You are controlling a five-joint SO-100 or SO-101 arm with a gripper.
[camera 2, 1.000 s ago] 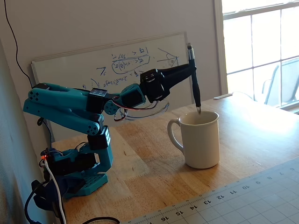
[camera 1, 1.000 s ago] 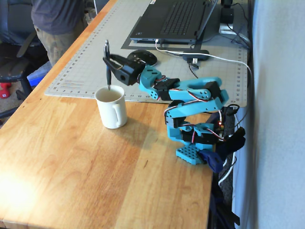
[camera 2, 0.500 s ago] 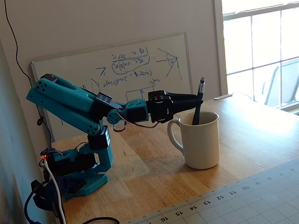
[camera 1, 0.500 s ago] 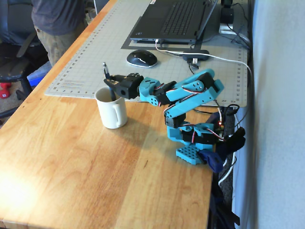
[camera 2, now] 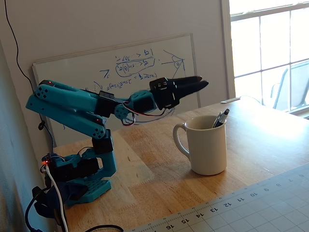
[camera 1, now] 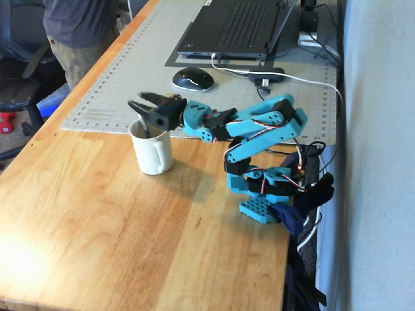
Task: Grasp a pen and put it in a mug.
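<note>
pen (camera 2: 220,118) dropped in, 1 mug (camera 2: 206,150), fingers (camera 1: 138,102) apart

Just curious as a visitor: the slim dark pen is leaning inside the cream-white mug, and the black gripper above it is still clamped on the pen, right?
Not quite. The slim dark pen does lean inside the cream-white ceramic mug, but the black gripper is not clamped on it. The fixed view with the whiteboard shows the gripper clear above the mug, apart from the pen; the other fixed view shows its jaws spread open and empty.

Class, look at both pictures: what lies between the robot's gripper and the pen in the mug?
Nothing. In a fixed view the gripper, jaws open, hangs above the mug, and only open air separates it from the pen leaning inside.
</note>
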